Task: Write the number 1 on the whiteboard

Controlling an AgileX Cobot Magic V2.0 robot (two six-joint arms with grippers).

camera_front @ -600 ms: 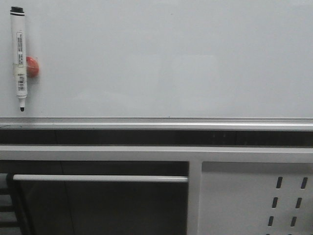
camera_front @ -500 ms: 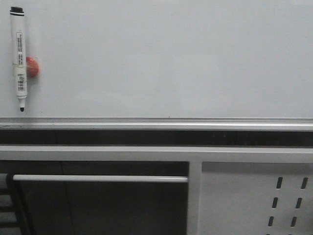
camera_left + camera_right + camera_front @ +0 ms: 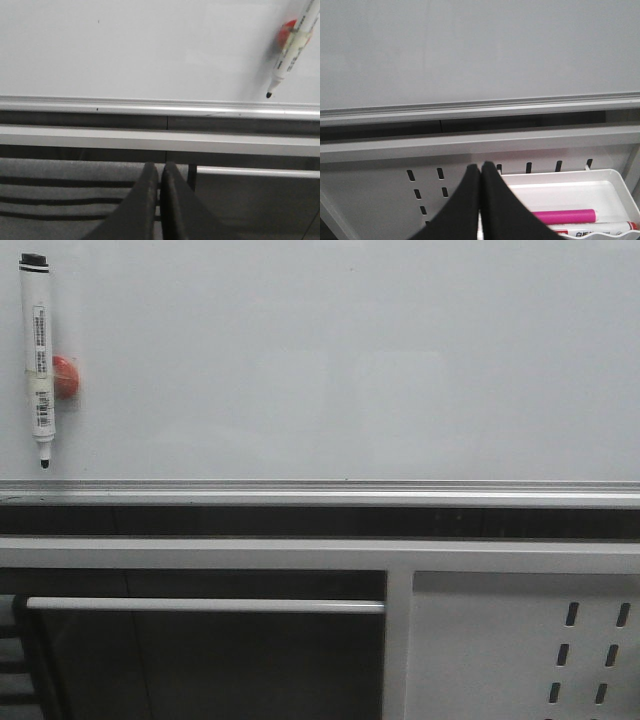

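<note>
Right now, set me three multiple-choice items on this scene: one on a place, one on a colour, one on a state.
1. Where does the marker pen hang on the whiteboard in the front view?
A. far left
B. centre
C. far right

2. What colour is the round magnet behind the pen?
A. blue
B. red
C. green

3. How is the left tool?
A. shut, empty
B. open wide
C. shut on the pen

Key: 1 A, the pen sits by the board's left edge, tip down. 2 B, a red disc shows beside the barrel. 3 A, its fingers meet with nothing between, and the pen is up on the board.
</note>
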